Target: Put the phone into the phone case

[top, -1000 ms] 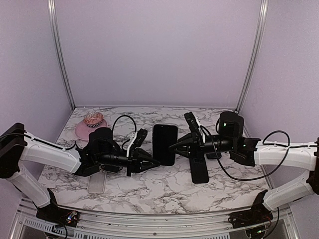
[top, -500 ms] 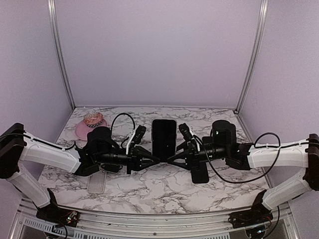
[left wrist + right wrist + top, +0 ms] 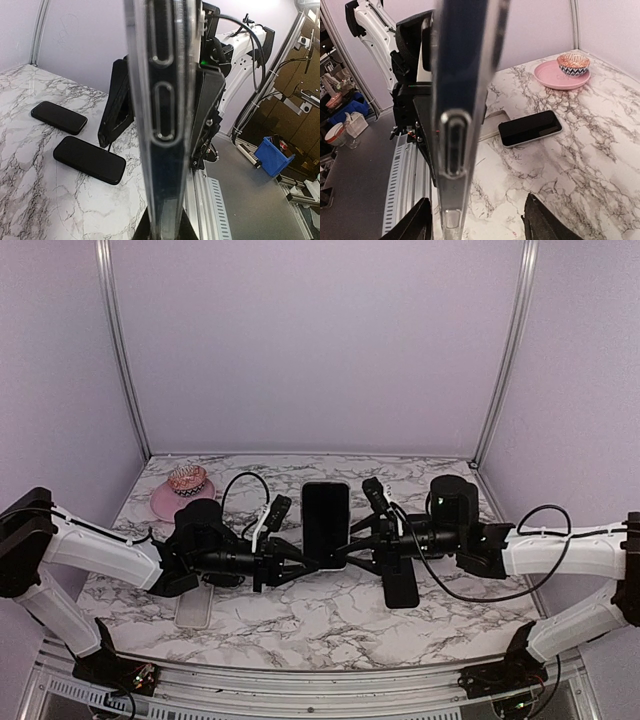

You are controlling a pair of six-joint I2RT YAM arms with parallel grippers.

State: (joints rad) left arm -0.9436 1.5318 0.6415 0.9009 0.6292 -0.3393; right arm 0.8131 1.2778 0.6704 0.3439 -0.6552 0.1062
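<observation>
A dark phone point(image 3: 325, 523) with a clear case round its rim stands upright on its edge above the table's middle. My left gripper point(image 3: 307, 563) is shut on its lower left edge. In the left wrist view the cased phone point(image 3: 165, 115) fills the centre edge-on, and the gripper point(image 3: 165, 222) pinches it at the bottom. My right gripper point(image 3: 353, 546) is open at the phone's right edge. In the right wrist view its fingers point(image 3: 417, 225) stand wide apart astride the phone's edge point(image 3: 457, 125).
A second clear case point(image 3: 193, 608) lies at the front left. A black phone point(image 3: 402, 585) lies under the right arm, and the left wrist view shows two point(image 3: 90, 159). Another phone point(image 3: 530, 128) lies beside the clear case. A pink plate point(image 3: 168, 503) with a patterned bowl point(image 3: 186, 478) stands back left.
My right gripper has opened at the phone's right edge. The phone has shifted slightly left and up in my left gripper and stands more upright.
</observation>
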